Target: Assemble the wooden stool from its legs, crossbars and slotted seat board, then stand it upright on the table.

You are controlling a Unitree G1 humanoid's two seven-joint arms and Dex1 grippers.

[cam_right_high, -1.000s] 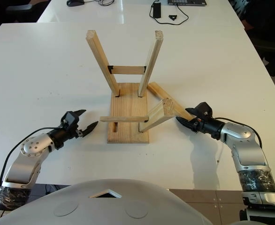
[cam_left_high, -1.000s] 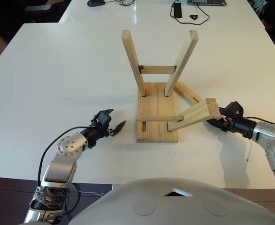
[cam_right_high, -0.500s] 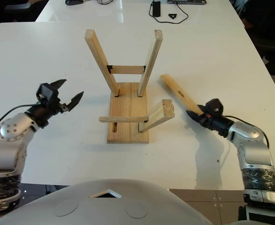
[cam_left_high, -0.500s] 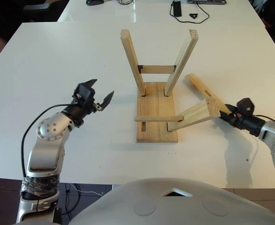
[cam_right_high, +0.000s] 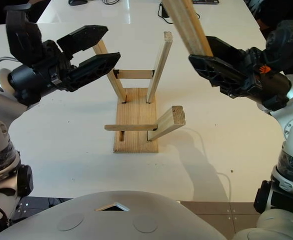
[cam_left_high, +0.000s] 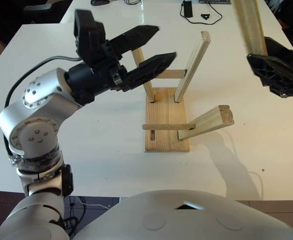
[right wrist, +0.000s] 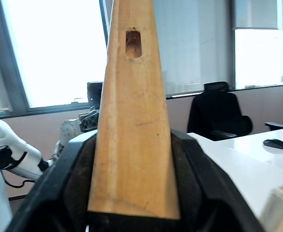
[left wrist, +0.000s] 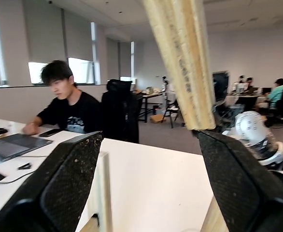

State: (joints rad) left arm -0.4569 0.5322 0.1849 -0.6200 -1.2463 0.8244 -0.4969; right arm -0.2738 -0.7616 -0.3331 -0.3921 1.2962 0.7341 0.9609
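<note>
- wooden stool (cam_left_high: 167, 131) is lying inverted mid-frame on the counter (cam_left_high: 46, 40), awaiting its last leg (cam_left_high: 249, 22).
- right end effector (cam_left_high: 261, 55) is clamping that leg, upper right, likely for slotting.
- left end effector (cam_left_high: 164, 42) is hovering spread apart, upper left, likely to brace.

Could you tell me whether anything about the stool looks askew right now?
Yes: the near leg tilts steeply outward from the seat board instead of standing upright, and its crossbar has no leg at its free end.
</note>
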